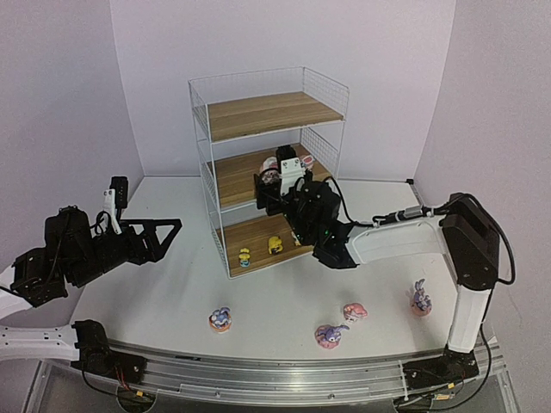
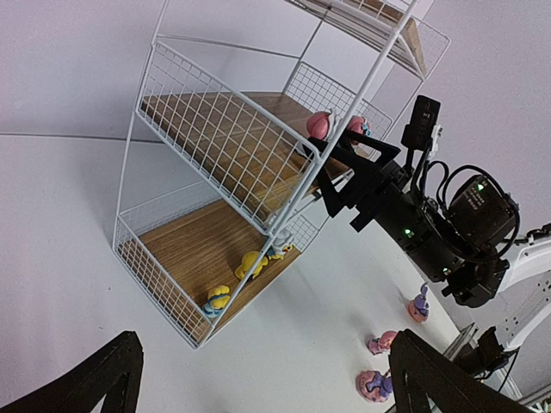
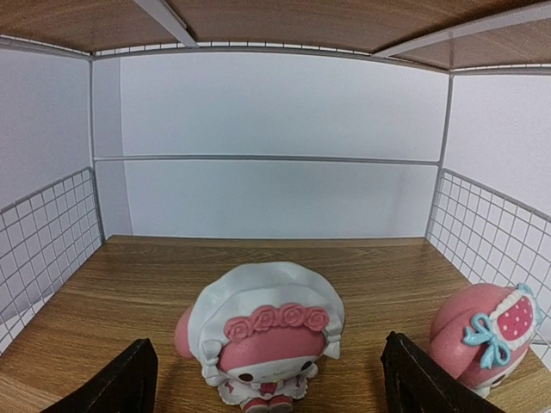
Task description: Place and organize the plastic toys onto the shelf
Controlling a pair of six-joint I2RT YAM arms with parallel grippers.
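The shelf [image 1: 271,114] stands at the back of the table. My right gripper [image 3: 271,387] reaches into its middle level and is open. A pink-white toy in a white bonnet [image 3: 263,344] stands on the board between the fingers, touching neither. A second pink toy [image 3: 482,331] sits to its right by the mesh wall. Small yellow toys [image 1: 244,256] [image 1: 275,245] stand on the bottom board. On the table lie purple bunnies [image 1: 220,319] [image 1: 330,335] [image 1: 420,298] and a pink toy [image 1: 355,311]. My left gripper [image 1: 170,239] hovers open and empty, left of the shelf.
The right arm [image 1: 405,237] stretches from the right side across the table to the shelf front. Wire mesh walls [image 3: 52,232] close the shelf's sides. The metal rail [image 1: 284,370] runs along the table's near edge.
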